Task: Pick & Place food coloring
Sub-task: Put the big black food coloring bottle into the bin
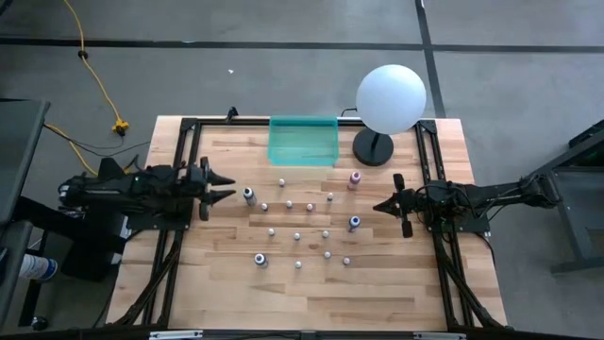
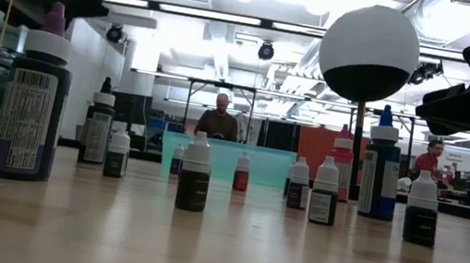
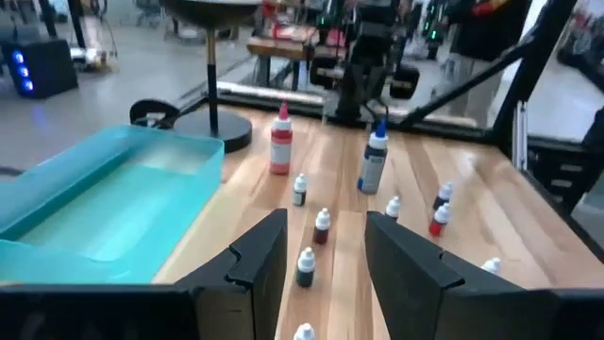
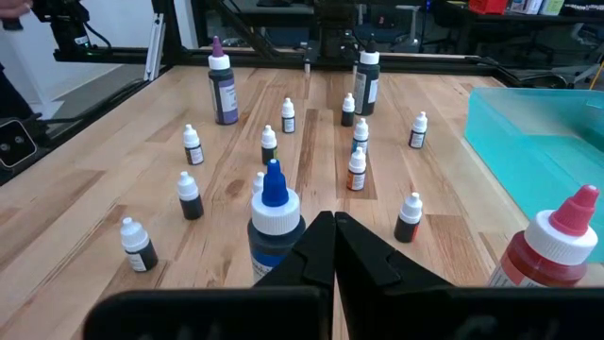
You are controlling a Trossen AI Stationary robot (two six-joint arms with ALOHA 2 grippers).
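Start at your left: the left gripper [image 1: 225, 185] hangs over the table's left side with its fingers spread partway and nothing between them, pointing at a dark-bodied bottle [image 1: 249, 195] just beyond its tips. From there the food coloring [image 1: 298, 235] spreads across the middle of the table [image 1: 396, 293] — a loose scatter of tiny upright bottles, none in the teal tray [image 1: 303, 140] at the far edge. Most are small, with white caps and dark or reddish contents. A few are taller: a purple-tipped one [image 1: 260, 259] toward the near edge, a pink one [image 1: 355, 178] near the lamp [image 1: 390, 99], and a blue-tipped one [image 1: 354, 224] right in front of the right gripper [image 1: 381, 205], whose fingers are pressed together and empty.

Expect these bottles to be light and stiff but easy to tip — narrow bases, smooth plastic, probably slippery. Take each across the body below the cap, not on the tapered nozzle. The smallest stand near one another, so come straight down to spare the neighbours.
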